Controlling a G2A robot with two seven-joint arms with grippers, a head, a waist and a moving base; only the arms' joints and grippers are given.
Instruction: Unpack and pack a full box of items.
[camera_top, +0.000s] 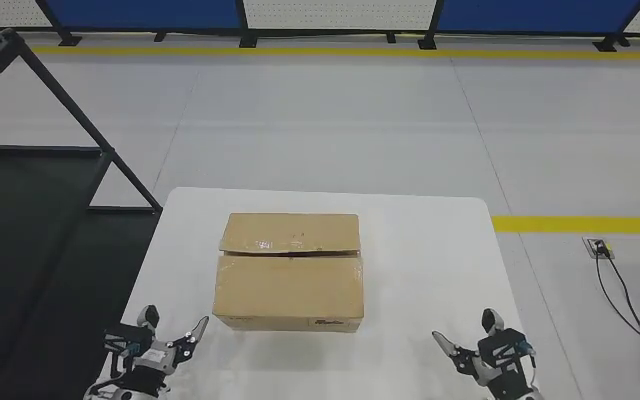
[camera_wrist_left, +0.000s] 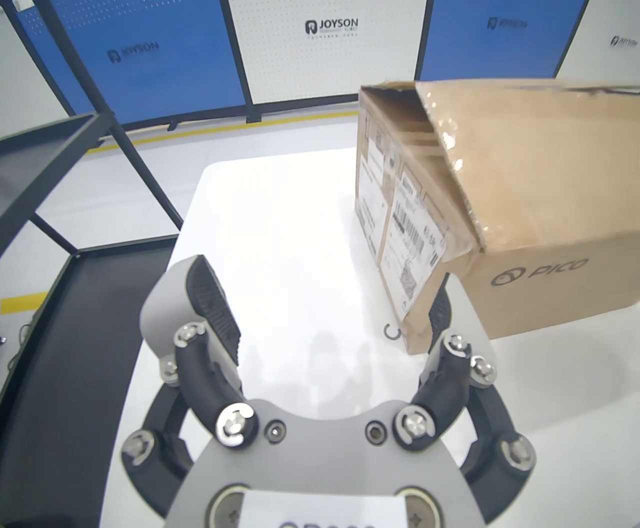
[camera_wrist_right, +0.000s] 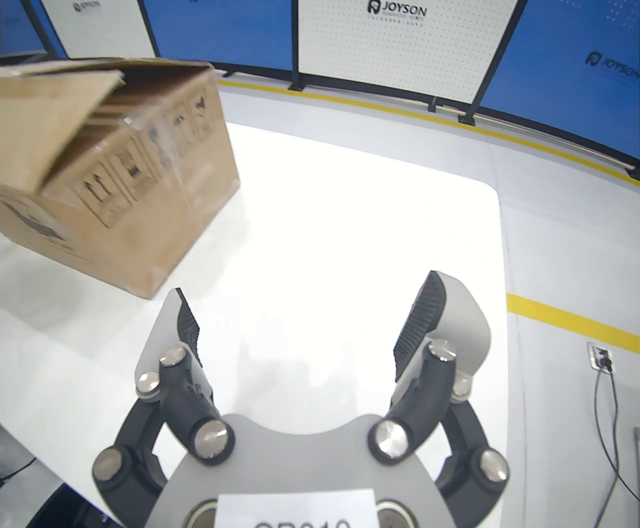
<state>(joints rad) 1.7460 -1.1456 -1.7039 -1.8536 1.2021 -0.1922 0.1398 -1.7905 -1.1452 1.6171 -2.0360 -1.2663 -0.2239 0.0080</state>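
Cardboard ahead: hovering, both spread, at the near worktop edge, left end effector sitting nearer than right end effector to the box lying long-axis left-right.

Right tool spread wide above white table; cardboard box near, apart.

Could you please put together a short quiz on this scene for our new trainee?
1. True or false: the left gripper is shut on the cardboard box.
2. Where does the box stand? A) on the white table B) on a chair C) in a sink.
3. Fill in: the right gripper holds nothing, its jaws ____.
Key: 1 false; 2 A; 3 open.
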